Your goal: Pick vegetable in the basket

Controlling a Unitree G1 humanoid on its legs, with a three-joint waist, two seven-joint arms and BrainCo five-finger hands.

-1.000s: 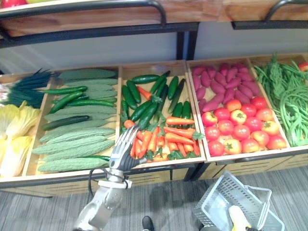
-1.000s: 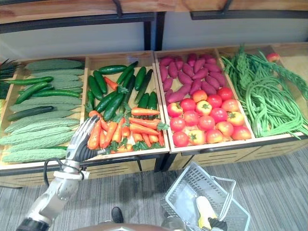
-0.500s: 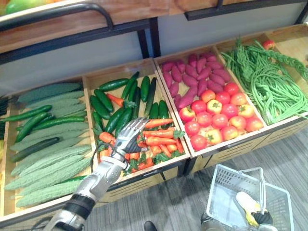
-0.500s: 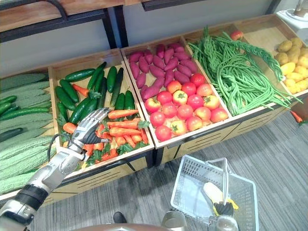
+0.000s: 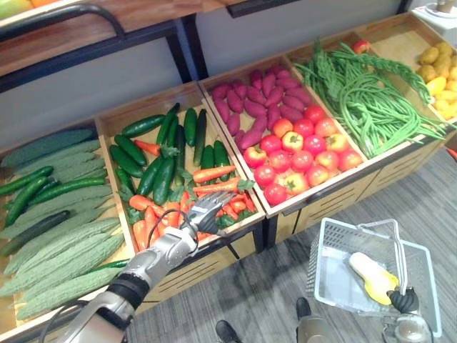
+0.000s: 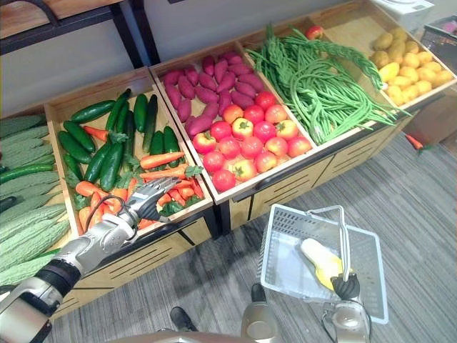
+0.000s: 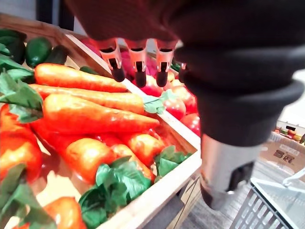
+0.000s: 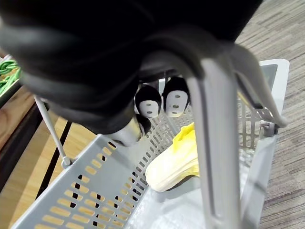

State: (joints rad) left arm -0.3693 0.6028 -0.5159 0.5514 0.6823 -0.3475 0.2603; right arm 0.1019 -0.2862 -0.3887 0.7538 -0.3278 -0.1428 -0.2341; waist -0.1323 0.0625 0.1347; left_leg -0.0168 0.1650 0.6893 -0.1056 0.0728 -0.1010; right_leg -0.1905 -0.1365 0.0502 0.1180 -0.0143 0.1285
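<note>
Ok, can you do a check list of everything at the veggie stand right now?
surface: wooden stand of bins, all stocked.
job's things: basket with one pale yellow vegetable inside; carrots at the front of the cucumber bin.
clutter: cucumbers, bitter gourds, sweet potatoes, tomatoes, long beans, potatoes, each kind grouped together.
hands: left hand open, fingers straight over the carrots, holding nothing; right hand curled round the basket's handle.
cables: a black one looped near my left wrist.
surroundings: grey carpet floor under the basket; a shelf above the stand.
</note>
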